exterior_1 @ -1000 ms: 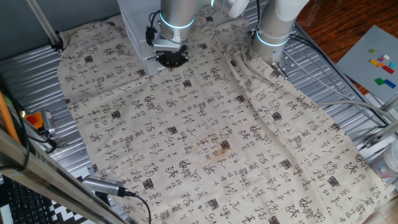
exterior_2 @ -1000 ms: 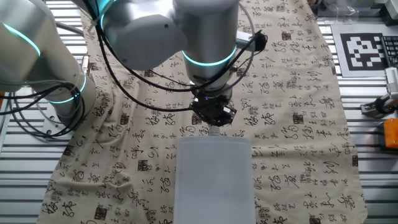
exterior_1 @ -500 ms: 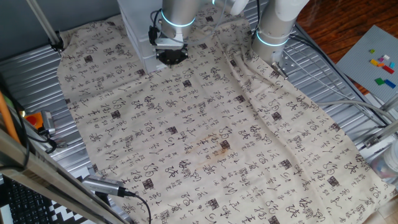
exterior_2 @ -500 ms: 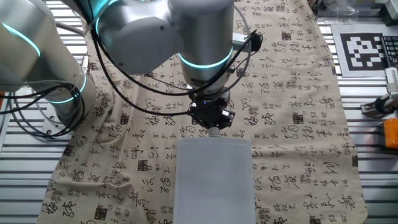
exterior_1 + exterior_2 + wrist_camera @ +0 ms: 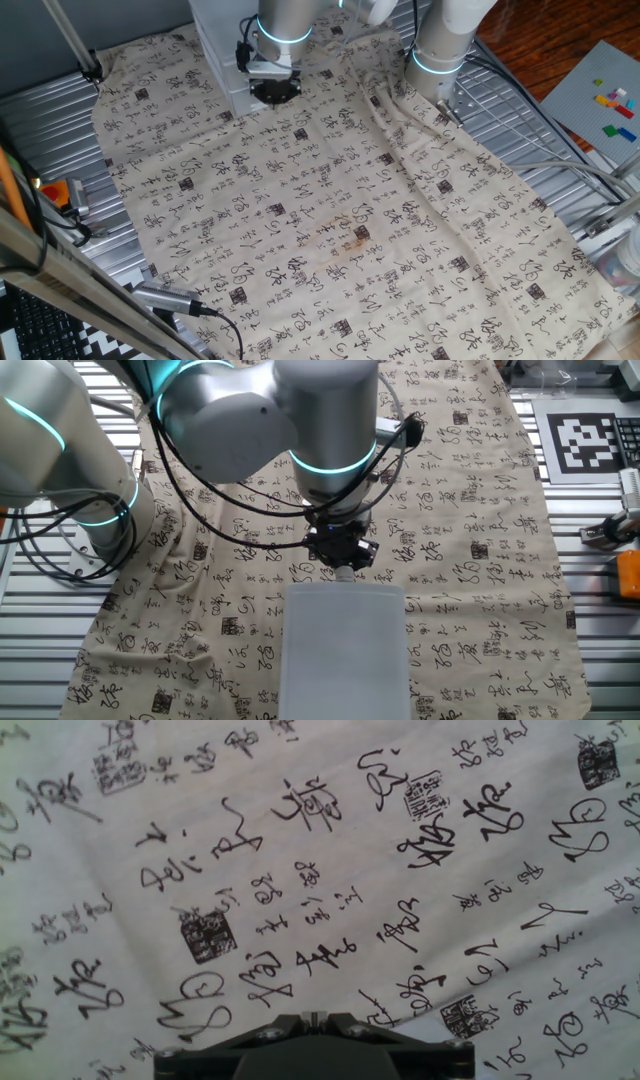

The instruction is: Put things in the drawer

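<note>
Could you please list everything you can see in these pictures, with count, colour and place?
drawer: one, white, at the cloth's edge right by the gripper; its knob is visible.
cloth: one, beige with black calligraphy, spread over the table.
table: one, ribbed metal, bare around the cloth.
baseplate: one, grey, off the cloth in one fixed view.
toy bricks: a few, bright multicoloured, on the baseplate.
marker tag: one, black and white, beside the cloth in the other fixed view.
tan block: none visible in any view.
arm: one, silver with cyan rings, reaching over the cloth.
gripper: one, black, at the drawer's edge; fingers visible.
</note>
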